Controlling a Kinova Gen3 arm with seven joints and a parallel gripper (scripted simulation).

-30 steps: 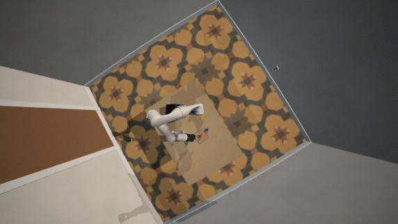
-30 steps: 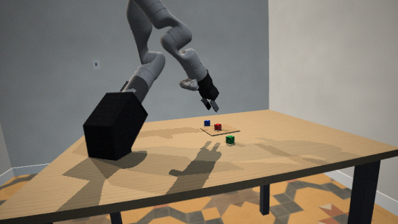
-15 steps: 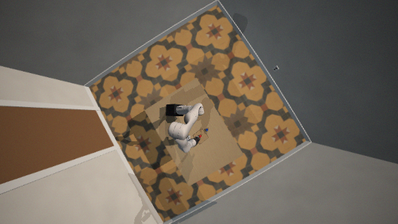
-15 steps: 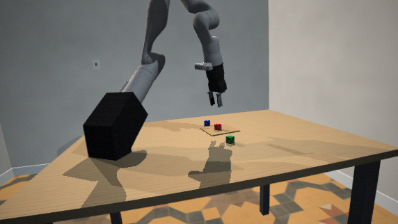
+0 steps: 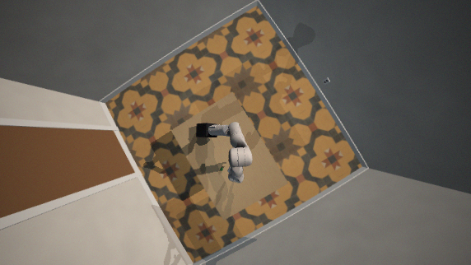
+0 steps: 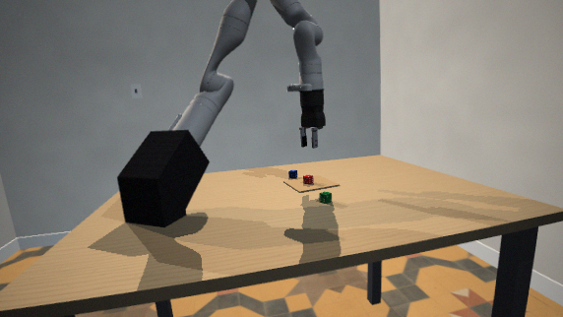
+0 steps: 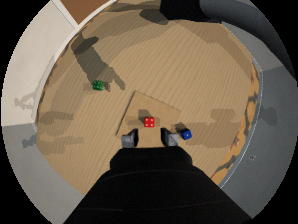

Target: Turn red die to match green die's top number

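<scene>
The red die [image 6: 308, 179] sits on the thin tan mat [image 6: 311, 185] on the wooden table. In the wrist view the red die [image 7: 149, 121] lies on the mat [image 7: 148, 115], just ahead of my fingers. My gripper [image 6: 308, 137] is open and empty, pointing straight down well above the red die; it also shows in the wrist view [image 7: 150, 137]. The green die [image 6: 325, 197] lies on the table in front of the mat, off it; it also shows in the wrist view [image 7: 99, 84]. The blue die [image 6: 292, 173] lies behind the mat, and shows in the wrist view [image 7: 186, 133].
The arm's black base block [image 6: 162, 178] stands at the left of the table. In the overhead view the arm [image 5: 238, 156] covers most of the dice; only a bit of green [image 5: 221, 168] shows. The table's right edge lies beyond the mat.
</scene>
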